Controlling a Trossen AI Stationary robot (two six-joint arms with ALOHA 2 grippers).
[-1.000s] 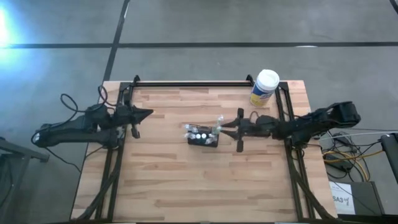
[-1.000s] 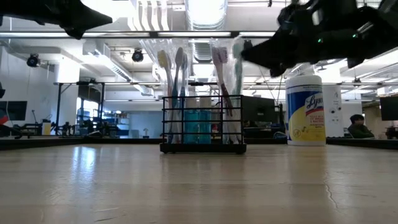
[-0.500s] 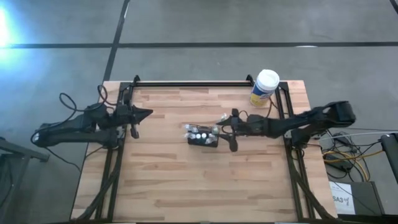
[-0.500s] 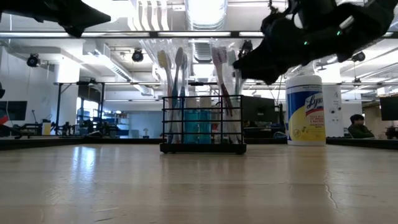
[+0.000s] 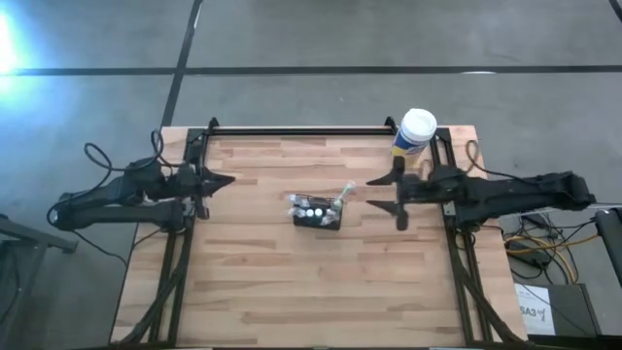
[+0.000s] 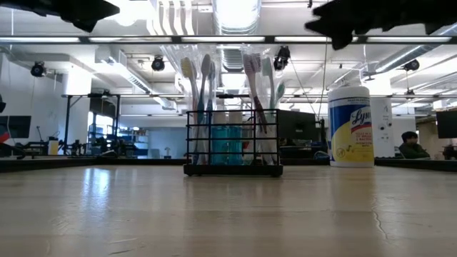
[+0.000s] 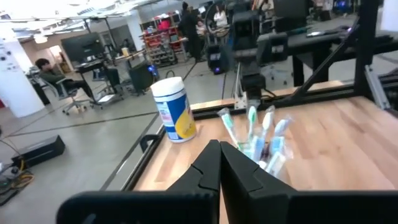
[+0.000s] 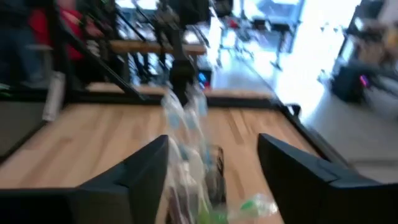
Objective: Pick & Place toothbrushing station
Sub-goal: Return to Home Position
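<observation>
From above, the black holder box (image 5: pixel 318 216) sits near the middle of the wooden surface (image 5: pixel 292 282). The right pincer (image 5: pixel 372 194) is near it, spread wide and holding nothing. The left pincer (image 5: pixel 228 181) is well apart from the box, pinched closed and empty.

From low down, the toothbrushes (image 6: pixel 205 86) stand up in the box, with a yellow canister (image 6: pixel 350 127) off to one side.

In the left wrist view, its fingers (image 7: pixel 208 169) touch each other.

In the right wrist view, its fingers (image 8: pixel 146 177) stand far apart.

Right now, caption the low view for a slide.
Toothbrushes stand in the black wire holder, yellow canister beside it.
</observation>
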